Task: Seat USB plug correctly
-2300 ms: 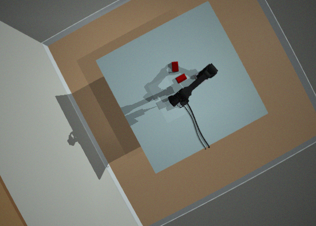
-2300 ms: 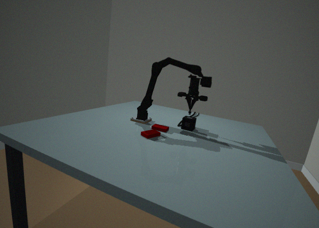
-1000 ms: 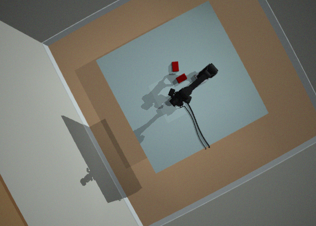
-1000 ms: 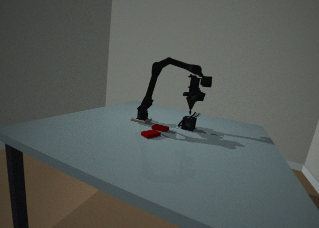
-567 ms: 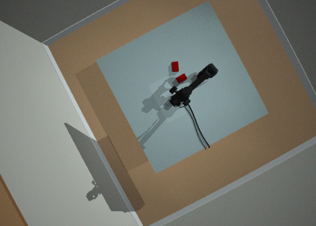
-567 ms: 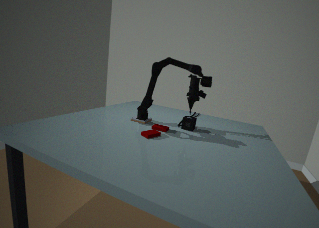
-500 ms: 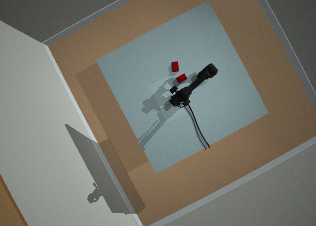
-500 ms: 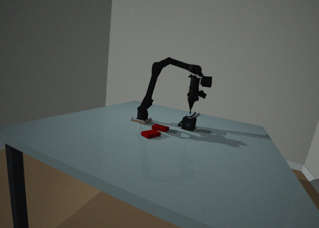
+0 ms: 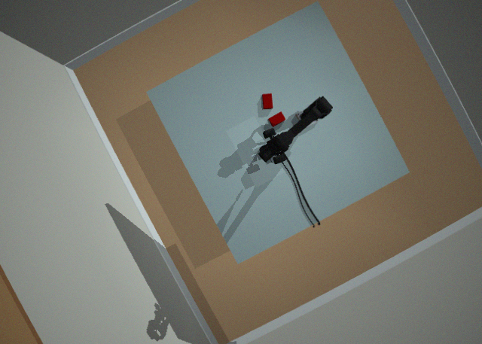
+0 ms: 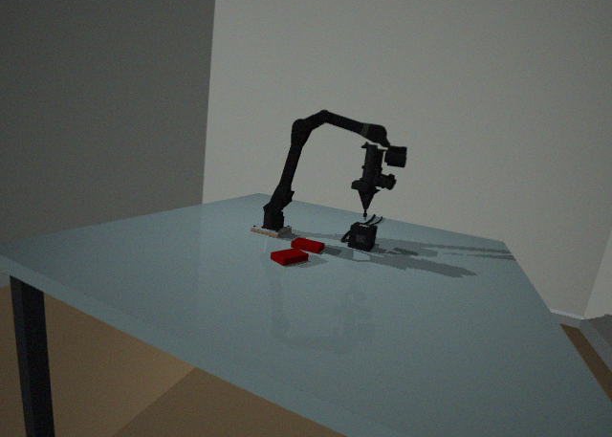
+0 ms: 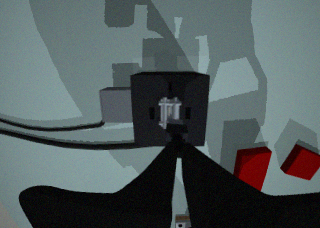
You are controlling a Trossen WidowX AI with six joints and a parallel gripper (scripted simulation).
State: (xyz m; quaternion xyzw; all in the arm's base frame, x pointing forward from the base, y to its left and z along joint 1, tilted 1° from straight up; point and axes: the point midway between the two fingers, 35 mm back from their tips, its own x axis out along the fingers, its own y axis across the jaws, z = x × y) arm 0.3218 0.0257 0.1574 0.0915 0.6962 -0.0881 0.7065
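Note:
The black power cube (image 10: pixel 361 237) (image 11: pixel 195 90) stands on the table; in the top view the arm covers it. My gripper (image 10: pixel 365 212) (image 11: pixel 178 148) points straight down above the cube, shut on the USB plug (image 10: pixel 365 217) (image 11: pixel 176 128). The plug's small dark body shows just beyond the fingertips. In the exterior view a gap shows between it and the cube's top. Silver metal (image 11: pixel 170 109) shows at the middle of the cube's top in the wrist view; I cannot tell the plug's metal from the socket's there, nor which way round the plug is.
A grey block (image 11: pixel 116 105) with a cable (image 11: pixel 60 128) sits against the cube's side. Two dark cables run to the table's edge. Two red blocks (image 9: pixel 266 101) (image 9: pixel 276 118) (image 10: pixel 289 256) (image 10: pixel 307 245) (image 11: pixel 252 168) (image 11: pixel 302 162) lie to the left of the cube in the exterior view.

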